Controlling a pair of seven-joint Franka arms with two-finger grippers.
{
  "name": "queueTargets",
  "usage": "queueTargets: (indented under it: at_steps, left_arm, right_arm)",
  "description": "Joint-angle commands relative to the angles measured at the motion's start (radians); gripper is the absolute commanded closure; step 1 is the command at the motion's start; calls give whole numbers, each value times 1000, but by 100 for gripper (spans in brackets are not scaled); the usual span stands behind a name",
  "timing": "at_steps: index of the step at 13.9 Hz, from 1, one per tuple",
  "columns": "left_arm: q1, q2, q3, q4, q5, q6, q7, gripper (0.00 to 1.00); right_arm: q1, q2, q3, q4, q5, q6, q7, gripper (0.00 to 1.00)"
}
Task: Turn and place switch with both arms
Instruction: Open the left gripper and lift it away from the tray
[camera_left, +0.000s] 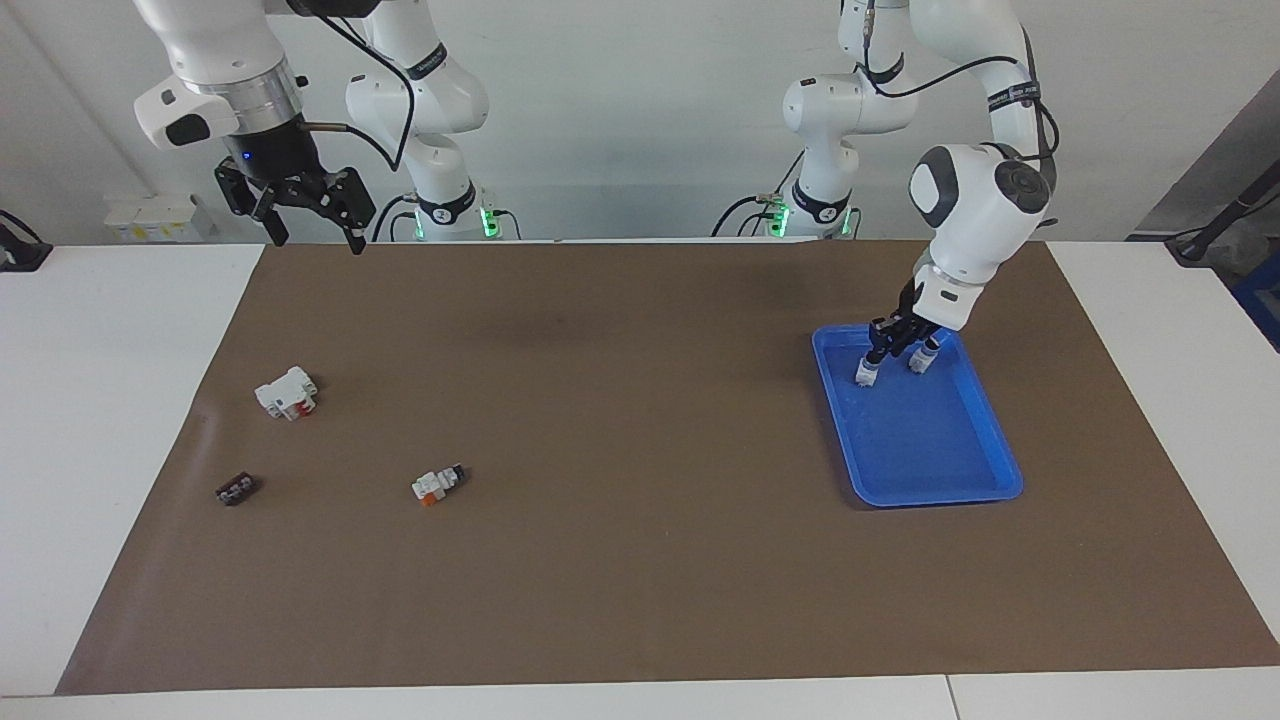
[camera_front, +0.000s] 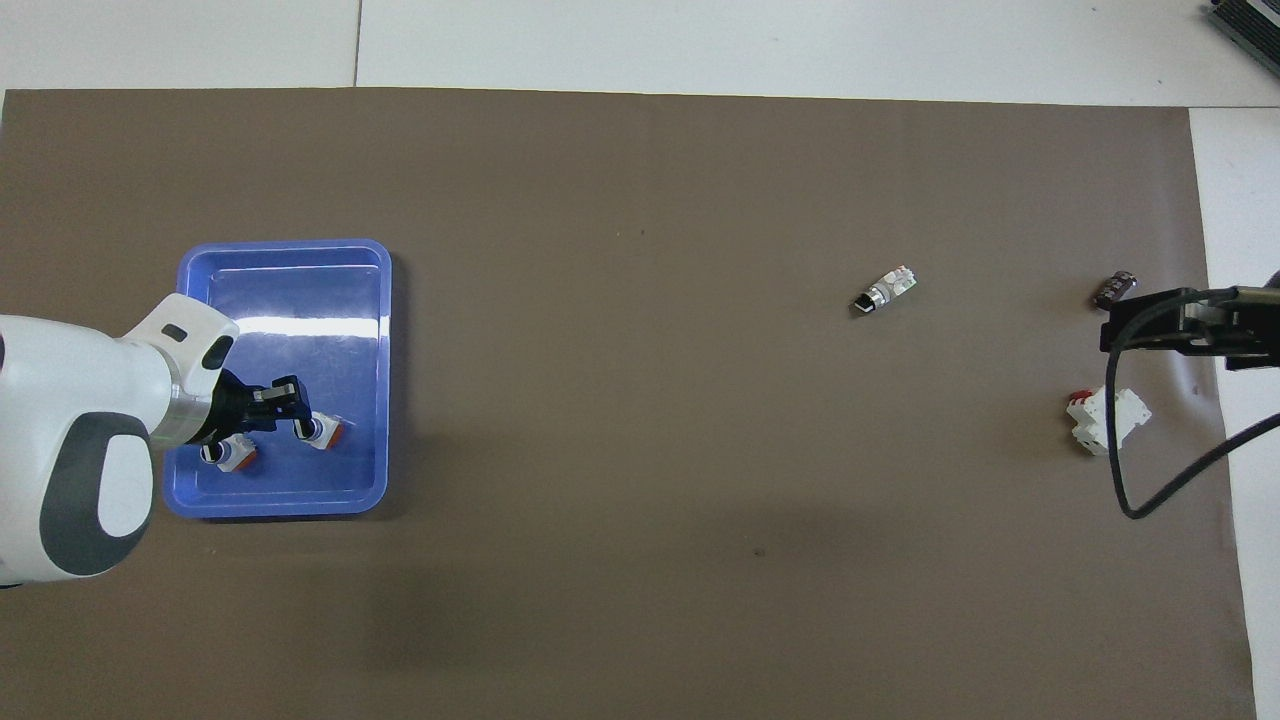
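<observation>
Left gripper (camera_left: 897, 352) is down inside the blue tray (camera_left: 985, 455) at the left arm's end of the table, at the tray's end nearer the robots. Two switches stand there just beside each other. Its fingers reach down over one switch in the tray (camera_left: 866, 371), and the second switch in the tray (camera_left: 921, 360) stands close alongside. Whether the fingers are clamped on the first one or parted around it I cannot tell from either view.

Right gripper (camera_left: 312, 212) hangs high over the mat's edge at the right arm's end, fingers spread apart and holding nothing. That arm waits.

On the brown mat (camera_left: 640, 560) lies the larger white block (camera_left: 287, 392) with its red mark. Farther out, toward the table's middle, the loose switch (camera_left: 438, 484) lies on its side, black knob end pointing toward the left arm's end. The dark flat block (camera_left: 236, 489) lies near the mat's edge on the right arm's end.

By its look, the loose switch is light, hard plastic, stiff and probably a little slick, so it may skid or tip under a poor pinch. Taking it across the flat sides of the white-and-orange body seems safer than gripping the round knob.
</observation>
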Motion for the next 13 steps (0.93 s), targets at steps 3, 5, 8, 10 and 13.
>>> queueTargets:
  at_steps: [3, 5, 8, 10, 13]
  left_arm:
    - [-9, -45, 6, 240, 22, -226, 6, 0]
    - [-15, -31, 6, 352, 28, -271, 15, 0]
    - [-29, -1, 6, 485, 105, -332, 64, 0]
    - [-38, 68, 9, 655, 116, -479, 122, 0]
    - [-40, 119, 56, 806, 116, -686, 234, 0]
  right_arm:
    - [21, 61, -21, 94, -17, -71, -28, 0]
    - [21, 58, -17, 90, -26, -91, -31, 0]
    - [10, 48, -20, 35, -29, -22, -112, 0]
    - [13, 39, -18, 18, -49, -12, -127, 0]
    - [12, 33, -18, 10, -45, -37, -91, 0]
